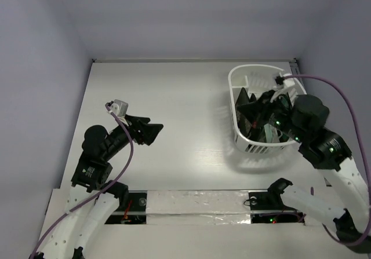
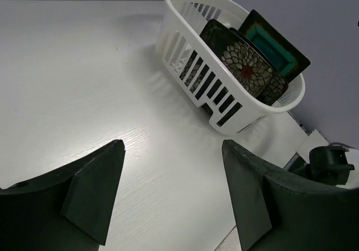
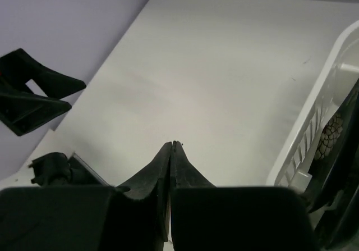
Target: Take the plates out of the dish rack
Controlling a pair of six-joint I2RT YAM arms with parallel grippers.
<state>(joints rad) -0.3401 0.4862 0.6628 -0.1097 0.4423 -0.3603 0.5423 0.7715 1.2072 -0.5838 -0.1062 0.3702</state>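
My left gripper [image 1: 152, 130] sits at about 8 o'clock on the table [image 1: 174, 97], its jaws spread wide with nothing between them. Its wrist view gives me what the overhead cannot: the dish rack [image 2: 185, 43] side-on, with a black flowered plate [image 2: 244, 65] and a teal-centred plate [image 2: 275, 46] standing on edge inside, leaning back, faces turned toward this arm. From above, the rack is at about 2 o'clock and its long axis runs roughly 12 to 6, but the contents are a dark jumble under my right arm and I cannot separate the plates there. The right gripper [image 3: 171, 147] only reads clearly in its own wrist view: fingertips pressed together, holding nothing, pointing out over bare table toward 9 o'clock, with the rack's slotted wall just beside it at 3 o'clock and a flower pattern showing through the slots.
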